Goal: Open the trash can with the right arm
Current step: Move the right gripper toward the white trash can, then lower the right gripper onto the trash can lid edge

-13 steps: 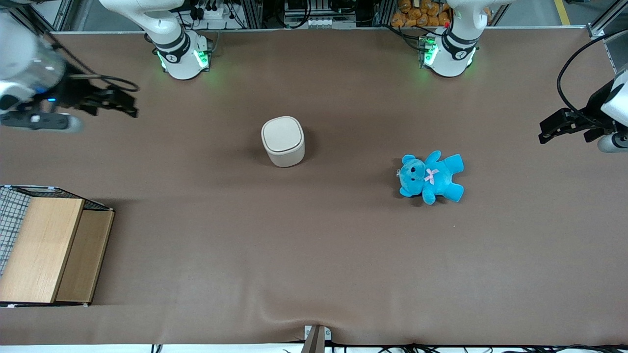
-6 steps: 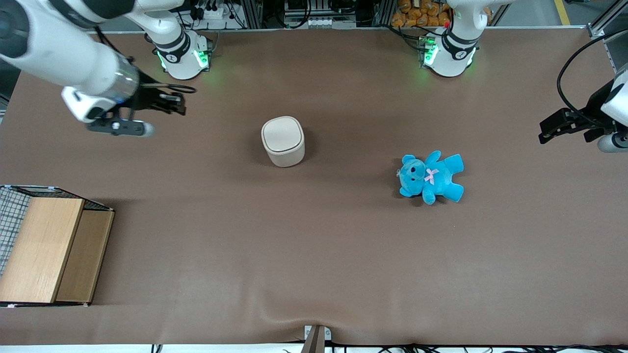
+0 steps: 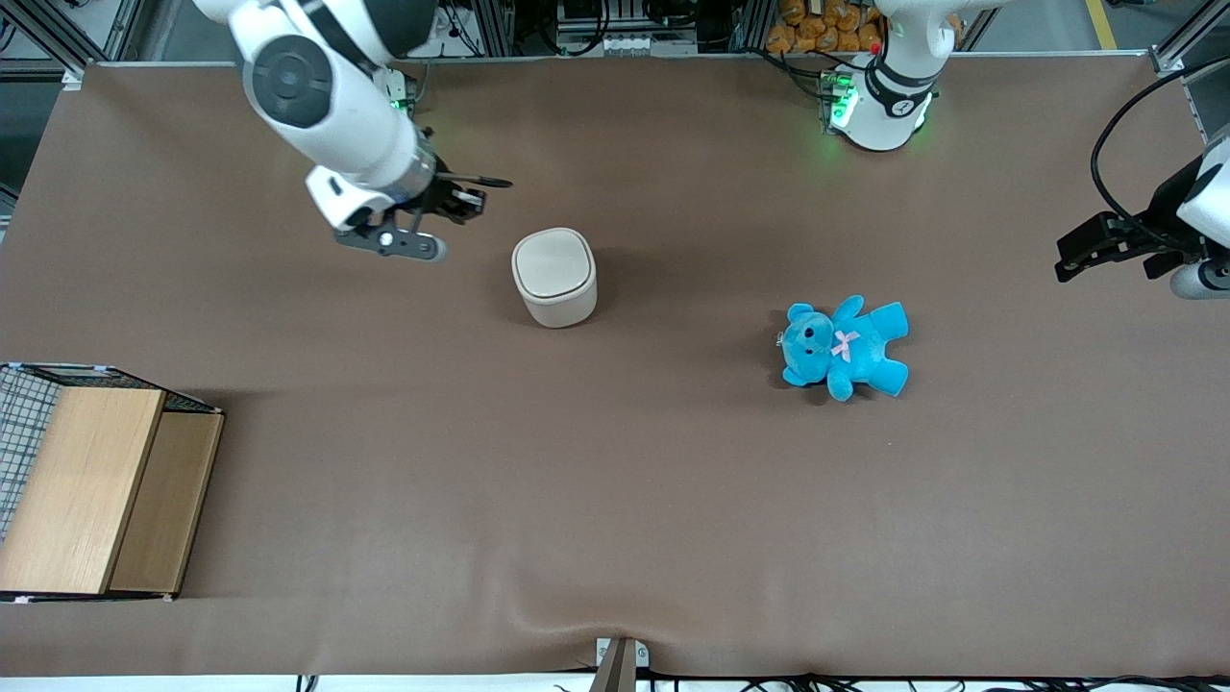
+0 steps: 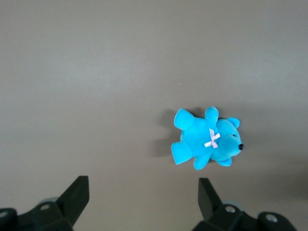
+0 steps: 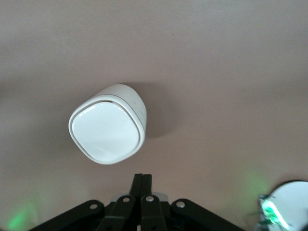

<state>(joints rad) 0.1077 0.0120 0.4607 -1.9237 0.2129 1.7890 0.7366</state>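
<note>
the closed pincer (image 3: 468, 200) hangs near the lidded trash can (image 3: 554, 277), not touching.

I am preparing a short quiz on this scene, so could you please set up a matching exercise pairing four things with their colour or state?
Things:
1. trash can
2. teddy
3. wooden box
4. right arm's pincer

States:
A. lying on the table, blue
B. fingers shut, beside the trash can, not touching it
C. upright, lid closed
D. light wood, at the working arm's end of the table

Pairs: 1-C, 2-A, 3-D, 4-B
</note>
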